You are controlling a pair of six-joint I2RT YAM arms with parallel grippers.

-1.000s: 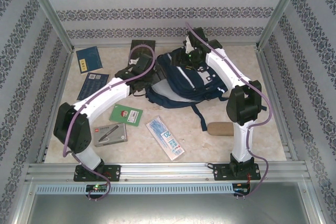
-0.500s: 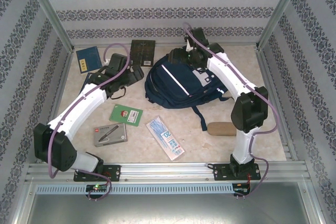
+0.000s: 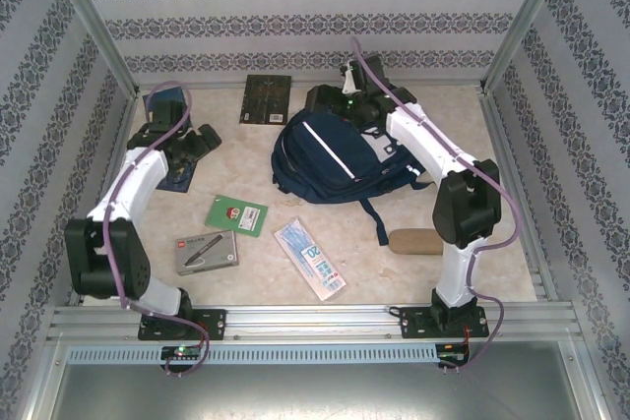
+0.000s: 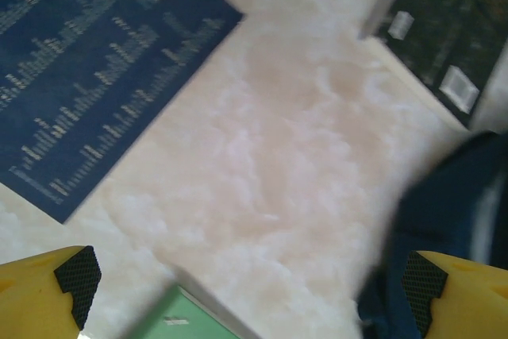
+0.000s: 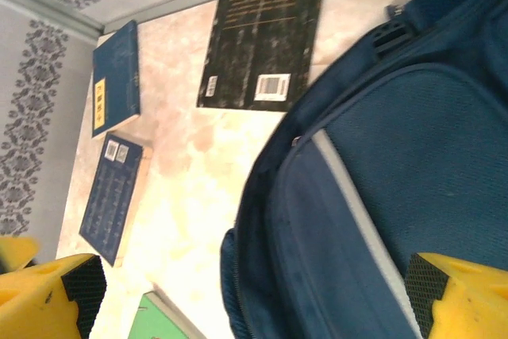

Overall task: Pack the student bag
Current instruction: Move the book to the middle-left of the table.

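Note:
The student bag (image 3: 330,156), navy with a thin white stripe, lies in the middle back of the table, its dark straps trailing toward the front right. My right gripper (image 3: 327,100) hovers open at the bag's far end. In the right wrist view the bag (image 5: 381,196) spreads under the wide-apart yellow fingers (image 5: 448,295) of the right gripper (image 5: 252,291), and nothing is gripped. My left gripper (image 3: 202,140) stands open to the left of the bag, over a blue book (image 3: 175,172). In the left wrist view the left gripper (image 4: 248,291) has bare table between its fingers, and the bag's edge (image 4: 452,228) is at the right.
A dark book (image 3: 268,98) lies at the back and a second blue book (image 3: 162,105) at the back left. In front lie a green booklet (image 3: 236,214), a grey pen box (image 3: 206,252), a white-blue packet (image 3: 309,258) and a tan case (image 3: 413,241). Patterned walls enclose the table.
My left arm has swung left, away from the bag, to above the blue book. The right gripper opened wider at the bag's top. The bag dropped flat.

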